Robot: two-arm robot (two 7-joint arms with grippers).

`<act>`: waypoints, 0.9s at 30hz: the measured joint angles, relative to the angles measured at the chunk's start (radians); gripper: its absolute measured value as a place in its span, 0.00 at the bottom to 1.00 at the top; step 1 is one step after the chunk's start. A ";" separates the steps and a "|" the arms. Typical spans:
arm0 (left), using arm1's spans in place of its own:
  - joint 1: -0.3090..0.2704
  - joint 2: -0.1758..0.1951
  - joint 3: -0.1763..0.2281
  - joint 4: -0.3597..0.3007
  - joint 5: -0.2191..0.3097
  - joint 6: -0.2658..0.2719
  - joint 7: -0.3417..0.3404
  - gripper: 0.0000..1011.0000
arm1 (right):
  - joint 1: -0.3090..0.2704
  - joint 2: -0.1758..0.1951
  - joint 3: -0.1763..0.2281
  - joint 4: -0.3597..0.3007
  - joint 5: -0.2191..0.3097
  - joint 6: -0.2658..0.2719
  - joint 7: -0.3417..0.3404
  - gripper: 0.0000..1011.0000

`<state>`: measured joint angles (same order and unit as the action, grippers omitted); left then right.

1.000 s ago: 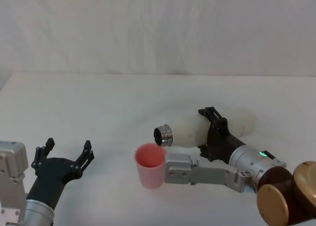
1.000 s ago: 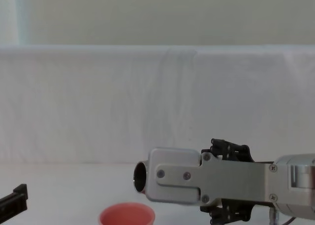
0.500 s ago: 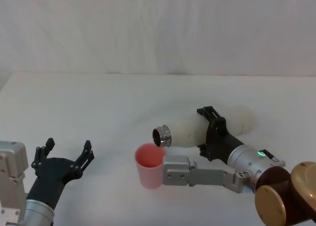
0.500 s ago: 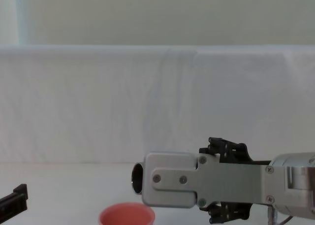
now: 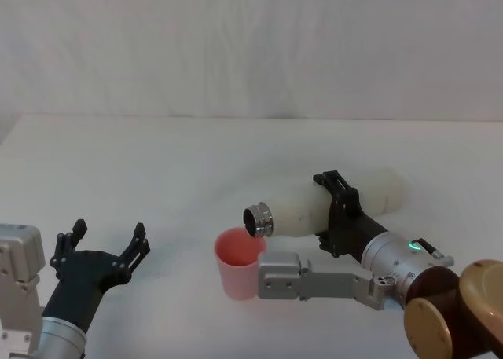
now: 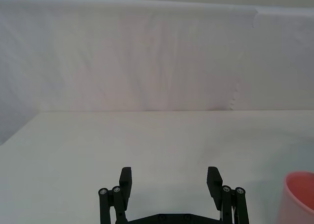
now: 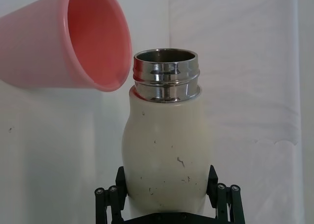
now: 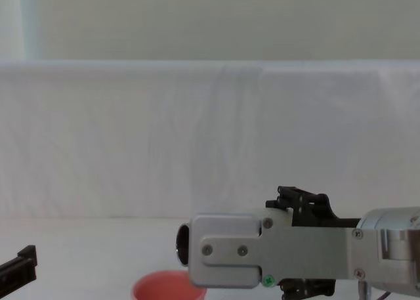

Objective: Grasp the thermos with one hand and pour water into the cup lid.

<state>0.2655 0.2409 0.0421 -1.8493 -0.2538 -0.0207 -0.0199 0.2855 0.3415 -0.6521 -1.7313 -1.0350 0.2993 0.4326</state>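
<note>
The left gripper (image 5: 106,245) sits at the 8 o'clock corner of the head view, parked low over the white table (image 5: 157,163). Its black fingers (image 6: 125,177) are spread wide apart with nothing between them, and they point toward 12 o'clock across the bare cloth. In the left wrist view the same gripper (image 6: 169,177) has the pink cup at its 4 o'clock edge, well apart from the fingertips.

The cup lid (image 5: 239,262) stands upright on the table at about 6 o'clock from the centre of the head view. It is salmon pink, with its open mouth up. In the chest view only its rim (image 8: 165,285) appears at the lower edge.

The thermos (image 5: 330,204) lies tilted nearly level above the table, at 4 o'clock from the view's centre. Its steel neck (image 5: 258,219) points toward 8 o'clock and hangs just above the cup lid's far rim, at 1 o'clock of the cup. In the right wrist view the open neck (image 7: 166,72) sits just beside the cup lid (image 7: 73,40); contact cannot be told.

The right gripper (image 5: 339,210) clamps the cream body of the thermos around its middle, one black finger (image 7: 121,185) pressed on each side.
</note>
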 joint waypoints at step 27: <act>0.000 0.000 0.000 0.000 0.000 0.000 0.000 0.99 | 0.008 0.001 -0.008 -0.003 -0.034 0.002 0.002 0.95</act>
<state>0.2655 0.2409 0.0421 -1.8492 -0.2538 -0.0208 -0.0199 0.2932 0.3422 -0.6599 -1.7339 -1.0689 0.3016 0.4347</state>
